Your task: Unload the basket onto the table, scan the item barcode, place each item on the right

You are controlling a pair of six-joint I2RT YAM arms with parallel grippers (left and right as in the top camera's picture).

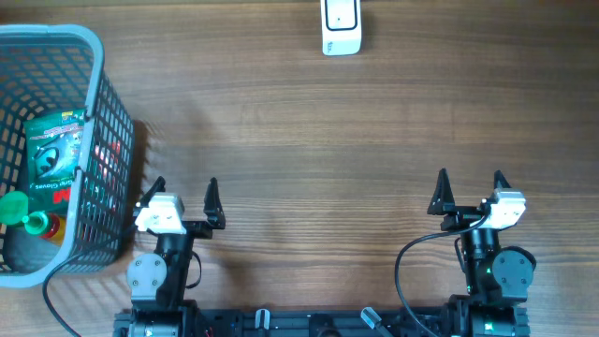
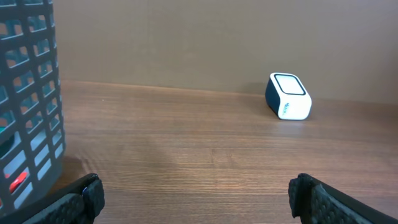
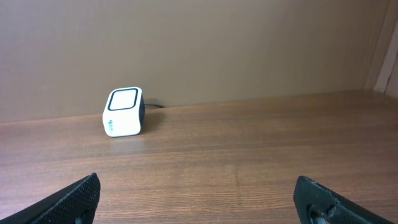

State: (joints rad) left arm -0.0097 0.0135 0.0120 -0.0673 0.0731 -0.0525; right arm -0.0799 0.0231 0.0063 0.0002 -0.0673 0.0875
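We find the left end effector [image 1: 183,190] and right end effector [image 1: 470,183] released, empty, over the wooden surface [image 1: 299,131]; a brown wall [image 2: 186,37] backs it. The grey basket [image 1: 97,56], far left, holds a green package [image 1: 51,150] and green-capped bottle [image 1: 14,208]. The white scanner [image 1: 341,26] stands at the far edge.

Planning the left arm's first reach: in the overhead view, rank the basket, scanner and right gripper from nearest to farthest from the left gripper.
From the left gripper:
1. basket, close beside it on its left.
2. scanner, at the far side, near the middle.
3. right gripper, level with it, well off to the right.
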